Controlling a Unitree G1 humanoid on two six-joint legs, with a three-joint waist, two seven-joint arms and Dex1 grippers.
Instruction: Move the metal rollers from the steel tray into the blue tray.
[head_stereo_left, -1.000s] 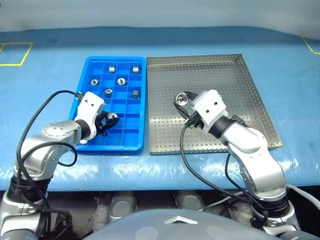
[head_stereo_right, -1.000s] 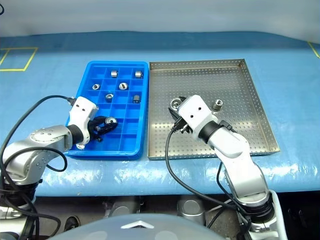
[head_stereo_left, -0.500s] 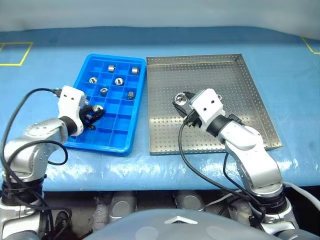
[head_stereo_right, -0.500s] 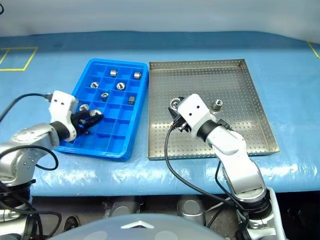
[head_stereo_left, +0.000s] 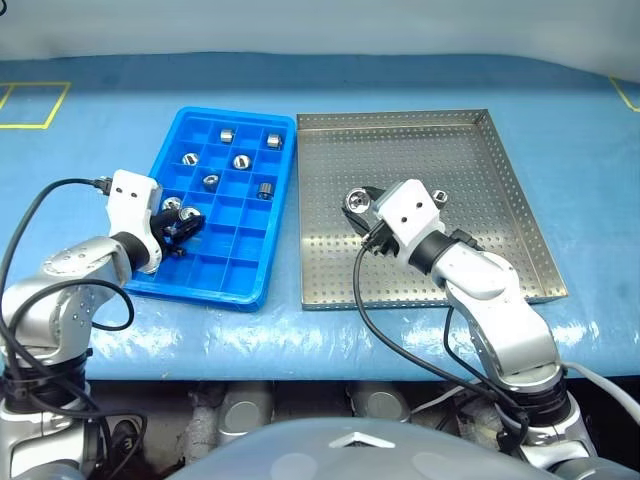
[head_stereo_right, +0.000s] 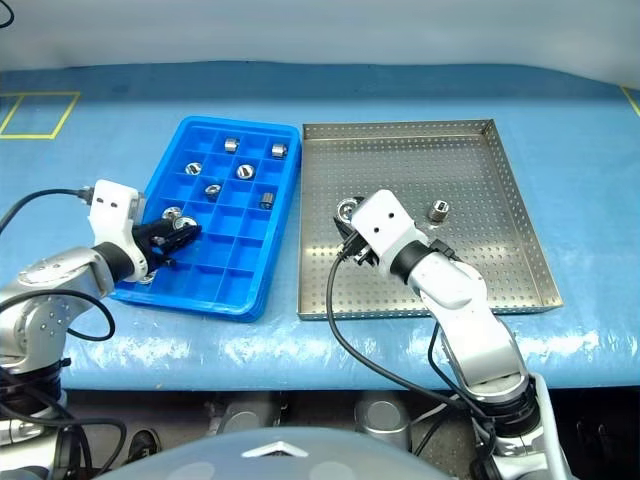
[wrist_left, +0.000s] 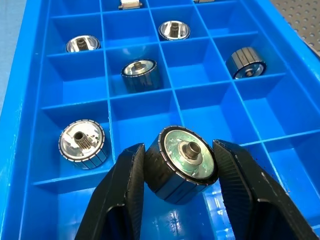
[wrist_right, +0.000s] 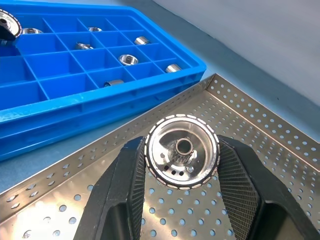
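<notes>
A: Left tool (wrist_left: 177, 172) status?

B: Clenched on 1 metal roller (wrist_left: 182, 163), a finger (wrist_left: 122, 197) on each side of its ribbed wall, flat end face toward the wrist camera. It hangs over the blue tray (head_stereo_left: 160, 283), above a compartment near the tray's near-left part. Beside the left tool, 1 compartment over, a roller (wrist_left: 82, 143) sits end-up.

A: Other rollers beyond that tool?

B: 6 more in the compartments ahead of it, among them 1 upright (wrist_left: 141, 74), 1 on its side (wrist_left: 245, 62) and 2 at the far row (head_stereo_left: 227, 135).

A: Right tool (wrist_right: 182, 167)?

B: Grasping a 2nd roller (wrist_right: 182, 150), bore facing the wrist camera, raised over the perforated floor of the steel tray (head_stereo_left: 520, 190). The blue tray lies ahead and to that tool's left, just beside the steel tray's rim.

A: Anything left in the steel tray?

B: 1 roller (head_stereo_right: 438, 211), standing to the right of the right tool. Both trays rest on the blue surface (head_stereo_left: 580, 140).
</notes>
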